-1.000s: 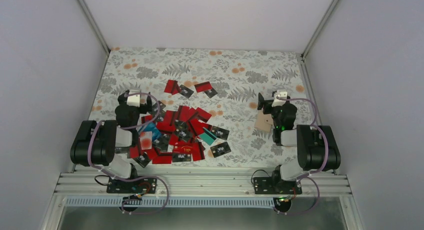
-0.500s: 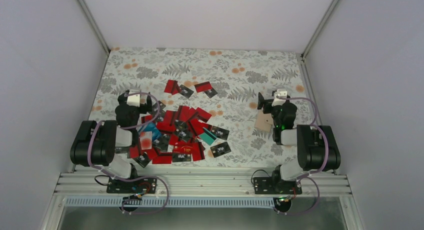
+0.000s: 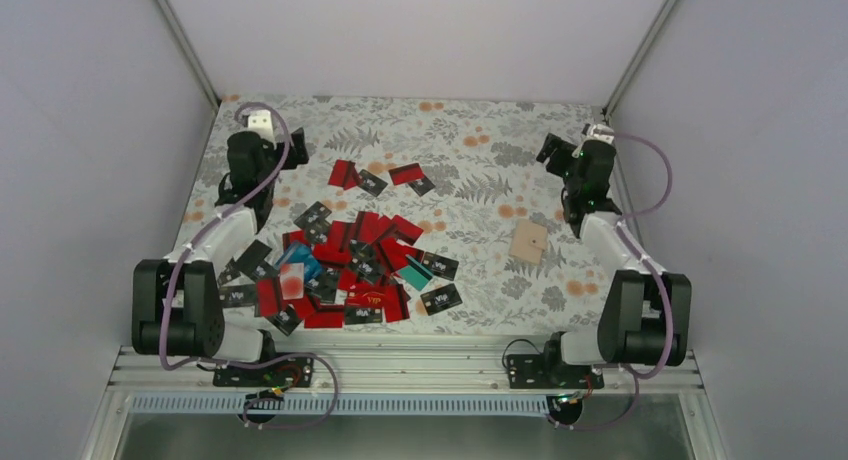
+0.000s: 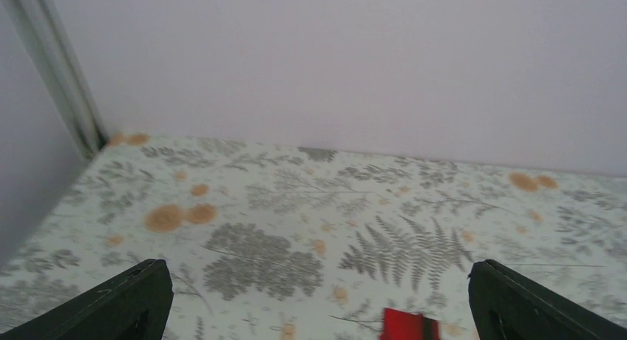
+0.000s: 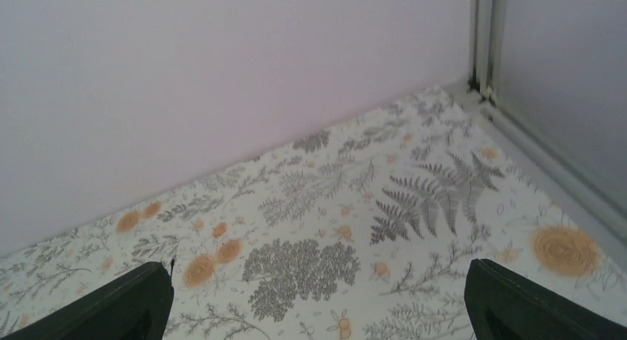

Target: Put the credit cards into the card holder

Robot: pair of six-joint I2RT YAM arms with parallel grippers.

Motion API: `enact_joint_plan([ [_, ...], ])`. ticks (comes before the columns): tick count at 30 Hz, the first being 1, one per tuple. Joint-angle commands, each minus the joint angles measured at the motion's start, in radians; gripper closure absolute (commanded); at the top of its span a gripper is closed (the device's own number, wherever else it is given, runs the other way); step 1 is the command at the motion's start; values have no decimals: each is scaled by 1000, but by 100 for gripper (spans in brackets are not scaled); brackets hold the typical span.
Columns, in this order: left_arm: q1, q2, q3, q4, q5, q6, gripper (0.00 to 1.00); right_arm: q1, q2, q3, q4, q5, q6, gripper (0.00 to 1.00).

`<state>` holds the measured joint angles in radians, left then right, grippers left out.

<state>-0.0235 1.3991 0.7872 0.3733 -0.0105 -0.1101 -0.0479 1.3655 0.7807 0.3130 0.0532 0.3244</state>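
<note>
Several credit cards (image 3: 360, 265), mostly red with some black and a teal one, lie in a loose heap on the left middle of the floral table. A few more credit cards (image 3: 385, 177) lie farther back. The tan card holder (image 3: 528, 241) lies flat and alone at the right. My left gripper (image 3: 266, 138) is stretched toward the far left, open and empty; between its fingers (image 4: 316, 281) I see bare cloth and the edge of one red card (image 4: 409, 325). My right gripper (image 3: 578, 148) hangs at the far right, beyond the holder. It is open (image 5: 319, 281) with nothing in it.
White walls and metal corner posts (image 3: 630, 55) close in the table on three sides. A metal rail (image 3: 400, 365) runs along the near edge. The floral cloth (image 3: 470, 145) covers the whole table.
Both arms have unfolded from the near half of the table and reached toward the far side. The right arm no longer overlaps the card holder. Cards and holder have not moved.
</note>
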Motion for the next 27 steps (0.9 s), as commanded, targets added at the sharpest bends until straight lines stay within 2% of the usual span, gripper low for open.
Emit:
enact_joint_plan([
  [1,-31,40,91,-301,87,-162,0,-28,65,117,-430,-81,162,0],
  [10,-318,138,160,-434,210,-302,2,-29,37,19,-663,-157,246,0],
  [17,-577,283,261,-454,241,-370,7,-29,-75,-111,-678,-158,279,2],
  [20,-657,368,351,-453,260,-393,9,-29,-94,-125,-690,-149,292,8],
  [24,-739,492,479,-468,307,-405,14,-33,-114,-155,-684,-133,304,24],
  [27,-780,569,553,-471,345,-422,16,-41,-114,-181,-672,-145,311,29],
])
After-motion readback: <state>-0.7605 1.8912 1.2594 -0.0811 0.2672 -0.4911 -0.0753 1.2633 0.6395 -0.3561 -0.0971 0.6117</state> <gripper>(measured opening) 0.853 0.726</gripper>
